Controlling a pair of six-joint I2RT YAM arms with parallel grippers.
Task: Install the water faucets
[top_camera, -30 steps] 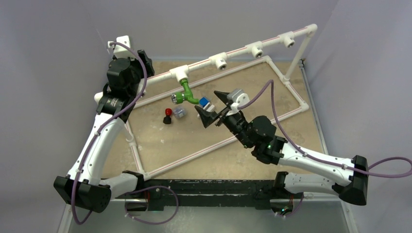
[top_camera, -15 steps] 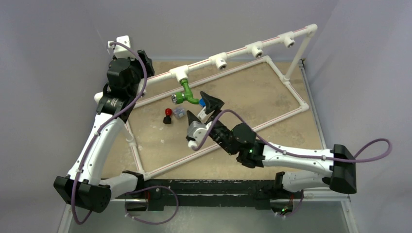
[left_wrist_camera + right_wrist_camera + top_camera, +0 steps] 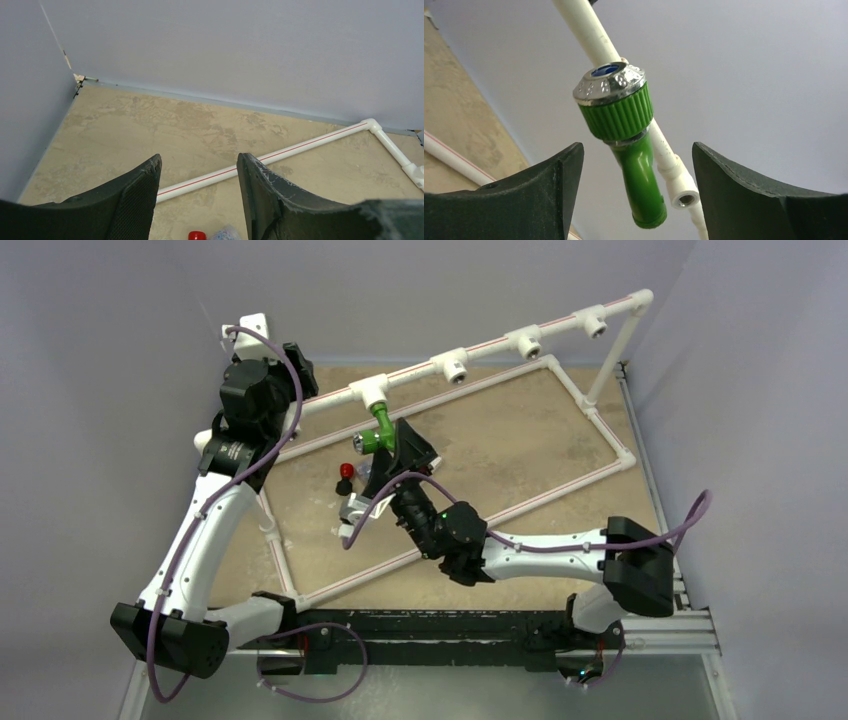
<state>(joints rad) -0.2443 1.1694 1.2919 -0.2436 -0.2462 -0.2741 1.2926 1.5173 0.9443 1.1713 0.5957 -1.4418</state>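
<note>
The green faucet [image 3: 377,436] hangs from a white tee [image 3: 370,392] on the raised pipe rail. In the right wrist view its ribbed collar with a silver cap [image 3: 616,107] and its curved spout [image 3: 640,180] sit between my fingers. My right gripper [image 3: 638,147] [image 3: 396,462] is open, one finger on each side of the spout, with a gap on both sides. The black faucet with a red knob [image 3: 345,478] lies on the table just to the left. My left gripper [image 3: 198,162] is open and holds nothing, high over the table's far left corner.
The rail carries three open tees [image 3: 455,367] [image 3: 527,342] [image 3: 596,325] further right. A rectangular white pipe frame [image 3: 590,410] lies on the tan table. A small pale bluish piece [image 3: 225,233] lies beside the red knob [image 3: 197,235]. Grey walls close in at the back and sides.
My right arm has swung left and rolled over, bringing its open fingers up around the green faucet's spout. It now covers the spot where a blue-and-white piece lay. The left arm has not moved.
</note>
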